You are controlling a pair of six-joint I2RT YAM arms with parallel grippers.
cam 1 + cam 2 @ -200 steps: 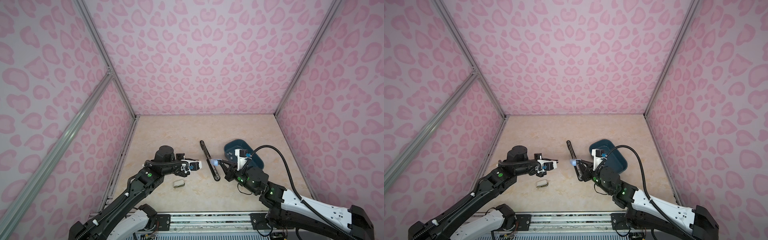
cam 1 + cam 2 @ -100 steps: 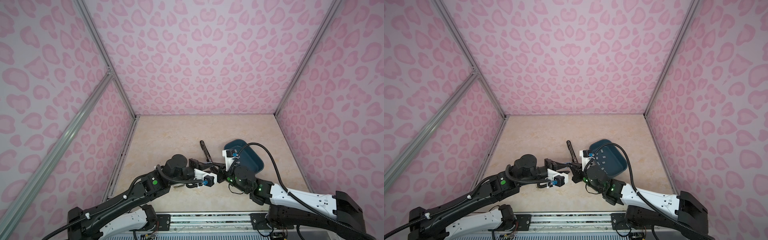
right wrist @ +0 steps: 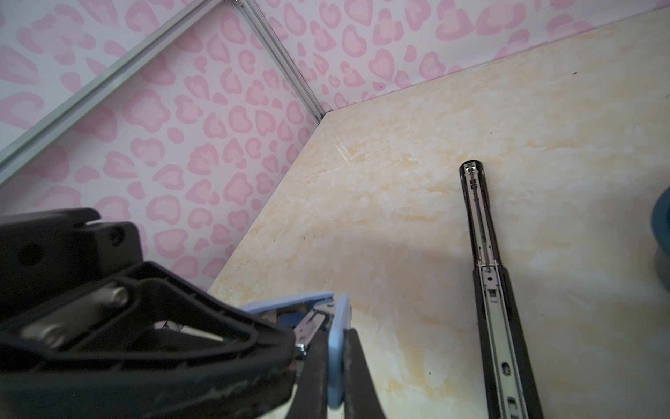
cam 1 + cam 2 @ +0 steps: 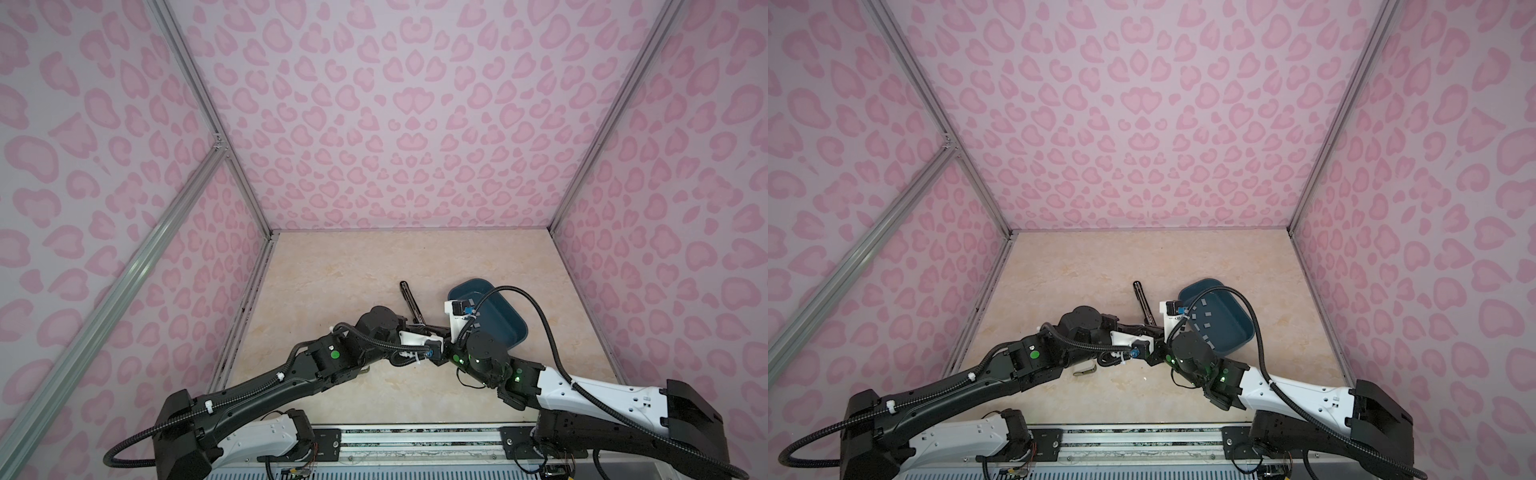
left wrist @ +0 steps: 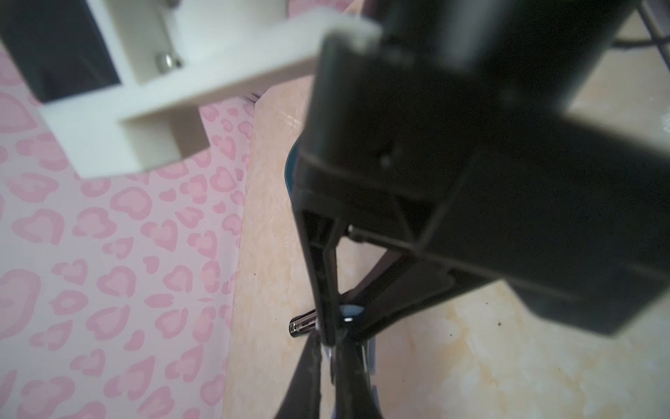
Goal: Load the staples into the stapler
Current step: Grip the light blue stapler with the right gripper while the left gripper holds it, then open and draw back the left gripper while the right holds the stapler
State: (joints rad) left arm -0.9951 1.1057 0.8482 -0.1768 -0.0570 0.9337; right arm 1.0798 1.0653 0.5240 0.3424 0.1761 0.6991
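Note:
A light blue stapler [image 3: 290, 301] hangs open above the table, its metal channel [image 3: 311, 323] bare. My right gripper [image 3: 335, 362] is shut on the stapler's flat blue arm. My left gripper [image 5: 330, 348] meets it tip to tip and is shut, with a thin pale strip showing between its fingers that looks like staples. In both top views the two grippers touch at mid-table [image 4: 442, 334]. More staples [image 4: 1204, 302] lie as pale strips in the dark teal tray [image 4: 1237, 332].
A long black stapler [image 4: 411, 301], folded open flat, lies on the table just beyond the grippers, left of the tray. A small pale object [image 4: 1084, 371] lies partly under my left forearm. Pink patterned walls close in three sides.
My left gripper swung right from beside the black stapler and now meets my right gripper. The right gripper drew nearer and leftward with the blue stapler still in it.

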